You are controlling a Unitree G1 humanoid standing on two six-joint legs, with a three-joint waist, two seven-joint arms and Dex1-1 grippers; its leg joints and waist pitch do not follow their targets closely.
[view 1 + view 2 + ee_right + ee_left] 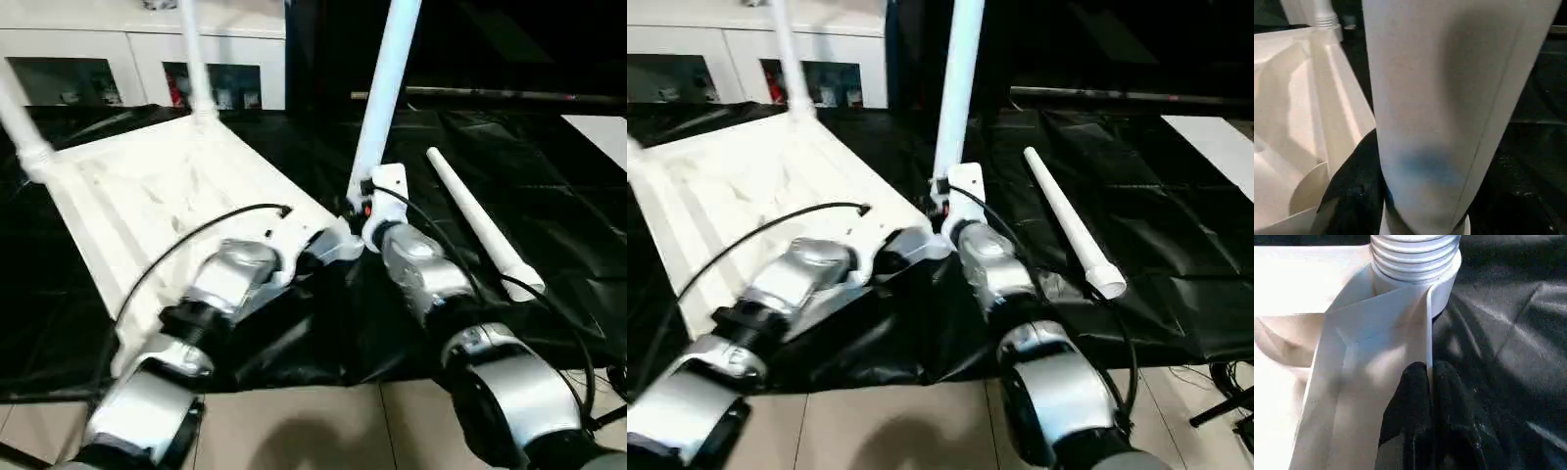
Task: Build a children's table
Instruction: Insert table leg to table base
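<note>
The desk [549,196], under a crinkly black sheet, takes up most of the head view, with its near edge dropping to tiled floor [323,421] right in front of the robot and white cabinets [147,59] behind. The top [147,206] lies upside down on the left part of the desk, ribs up, its near corner close to the desk's front edge, so not much room on that side. Three legs are up in the corner sockets: two at the far side [194,59] [20,127] and one at the near right corner [384,88], standing tall and a bit tilted. The fourth leg [480,220] lies loose on the sheet to the right, well apart from the top, with plenty of open black sheet around it. The right hand [1366,196] is wrapped around the base of that near-right leg, fingers partway apart on the tube, just above the socket. The left hand [1430,396] is pinched nearly shut on the thin wall edge of the top, right beside the socket where you can see the leg's threads [1415,254]. The two hands sit just beside each other at that one corner, forearms crowding the near edge.
</note>
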